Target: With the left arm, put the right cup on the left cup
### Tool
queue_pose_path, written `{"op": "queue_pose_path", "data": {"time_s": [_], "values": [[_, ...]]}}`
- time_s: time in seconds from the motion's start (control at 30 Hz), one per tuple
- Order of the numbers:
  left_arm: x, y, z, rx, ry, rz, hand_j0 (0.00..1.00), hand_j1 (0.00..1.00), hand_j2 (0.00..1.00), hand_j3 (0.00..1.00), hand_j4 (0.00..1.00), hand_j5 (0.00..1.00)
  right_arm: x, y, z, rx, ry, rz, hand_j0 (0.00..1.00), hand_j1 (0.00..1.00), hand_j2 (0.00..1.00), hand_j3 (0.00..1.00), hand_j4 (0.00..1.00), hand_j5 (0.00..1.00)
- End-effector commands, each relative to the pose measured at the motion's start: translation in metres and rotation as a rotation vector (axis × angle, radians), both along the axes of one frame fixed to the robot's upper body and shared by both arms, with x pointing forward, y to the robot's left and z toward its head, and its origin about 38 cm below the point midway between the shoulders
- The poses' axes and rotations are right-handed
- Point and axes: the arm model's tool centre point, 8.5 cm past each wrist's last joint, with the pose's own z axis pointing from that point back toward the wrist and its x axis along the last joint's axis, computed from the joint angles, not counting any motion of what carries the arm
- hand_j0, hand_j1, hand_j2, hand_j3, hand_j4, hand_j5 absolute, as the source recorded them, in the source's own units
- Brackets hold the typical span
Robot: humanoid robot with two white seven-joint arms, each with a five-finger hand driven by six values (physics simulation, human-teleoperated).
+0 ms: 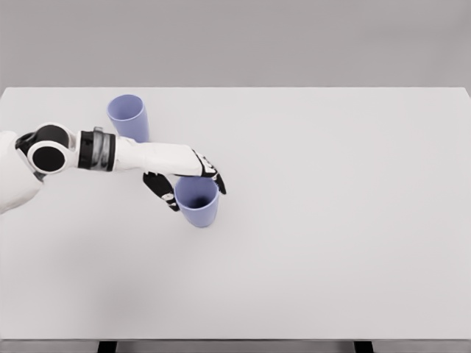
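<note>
I am reaching my left hand (185,179) in from the left and curling its fingers (163,193) around the rim of the right cup (197,202), which is standing upright on the white table (331,220). The left cup (129,118) is standing farther back, to the left, well apart.

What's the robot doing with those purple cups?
The robot's left hand is at the nearer purple cup, with its fingers curled around the rim, so it looks like it is gripping it. That cup stands upright on the white table. A second purple cup stands upright farther back and to the left, behind the arm, with nothing touching it. Nothing is stacked yet. The right arm is not in the picture.
</note>
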Motion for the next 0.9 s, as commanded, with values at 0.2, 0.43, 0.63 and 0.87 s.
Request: {"op": "queue_pose_path", "data": {"time_s": [0.2, 0.43, 0.63, 0.87], "values": [[0.005, 0.033, 0.024, -0.064, 0.015, 0.079, 0.54, 0.54, 0.54, 0.54, 0.54, 0.54, 0.0, 0.0, 0.0, 0.0, 0.0, 0.0, 1.0, 1.0, 1.0, 1.0, 1.0, 1.0], [0.012, 0.075, 0.054, -0.129, 0.021, 0.178, 0.54, 0.54, 0.54, 0.54, 0.54, 0.54, 0.0, 0.0, 0.0, 0.0, 0.0, 0.002, 1.0, 1.0, 1.0, 1.0, 1.0, 1.0], [0.027, 0.107, 0.067, -0.126, 0.003, 0.274, 0.54, 0.54, 0.54, 0.54, 0.54, 0.54, 0.0, 0.0, 0.0, 0.0, 0.0, 0.0, 1.0, 1.0, 1.0, 1.0, 1.0, 1.0], [0.041, 0.135, 0.086, -0.116, -0.036, 0.356, 0.55, 0.55, 0.55, 0.55, 0.55, 0.55, 0.0, 0.0, 0.0, 0.0, 0.0, 0.0, 1.0, 1.0, 1.0, 1.0, 1.0, 1.0]]}}
